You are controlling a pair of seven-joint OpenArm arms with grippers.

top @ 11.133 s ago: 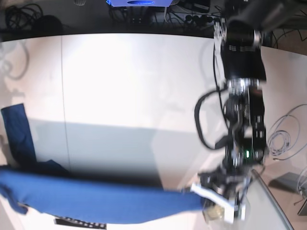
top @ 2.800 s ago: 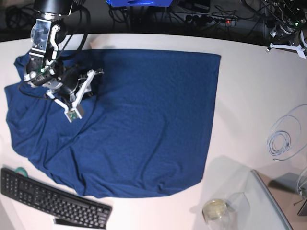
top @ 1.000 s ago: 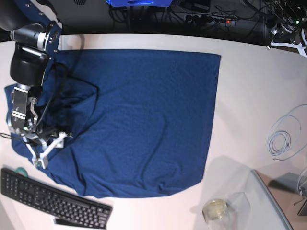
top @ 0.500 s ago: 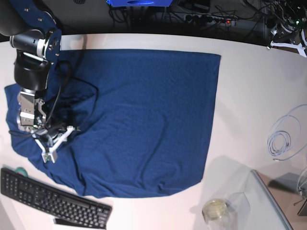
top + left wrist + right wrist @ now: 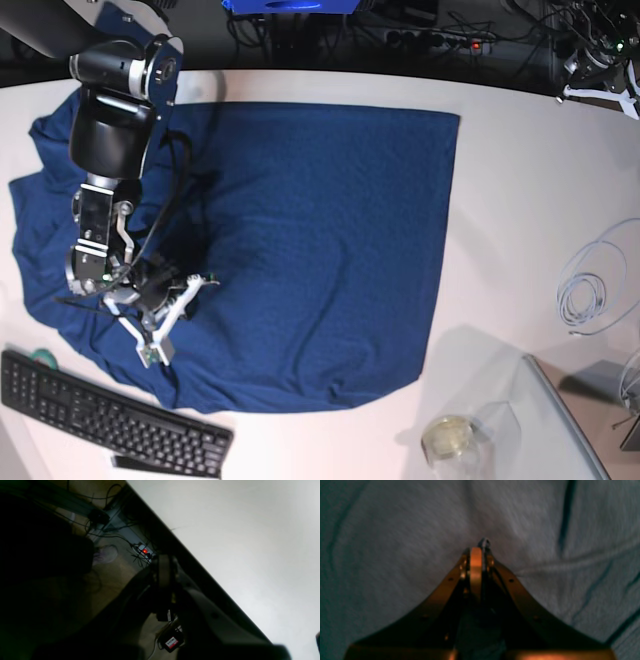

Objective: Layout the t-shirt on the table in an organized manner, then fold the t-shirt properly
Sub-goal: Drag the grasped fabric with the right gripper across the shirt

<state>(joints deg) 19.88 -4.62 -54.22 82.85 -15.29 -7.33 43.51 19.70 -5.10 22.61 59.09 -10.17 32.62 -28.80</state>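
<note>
Pinching a small ridge of the navy t-shirt (image 5: 300,250) between my right fingers (image 5: 476,555), I sit low over its wrinkled side at about 8 o'clock on the white surface (image 5: 520,200); the right wrist view shows a little tuft of knit poking out past the pressed-together tips. My left fingers (image 5: 163,567) are pressed together on nothing, parked off the far corner at about 1 o'clock, well apart from the cloth, above the floor cables (image 5: 110,530).

The shirt lies spread over the left and middle of the surface, smooth toward its 3 o'clock edge, rumpled and bunched toward 9 o'clock, where a fold hangs near the rim.

The worry, as I judge it: my bite looks thin, likely one layer and only a pinch of it. Pull hard and the knit could slip out, leaving the wrinkles as they are. Pull sideways without lifting and the whole garment may drag, spoiling the flat edge at 3 o'clock. The black keyboard (image 5: 110,415) sits just beside the hem at 7 o'clock; a sweep that way could snag cloth on it or push it. With my left arm away, nothing anchors the far side, so any tug moves everything at once.
</note>
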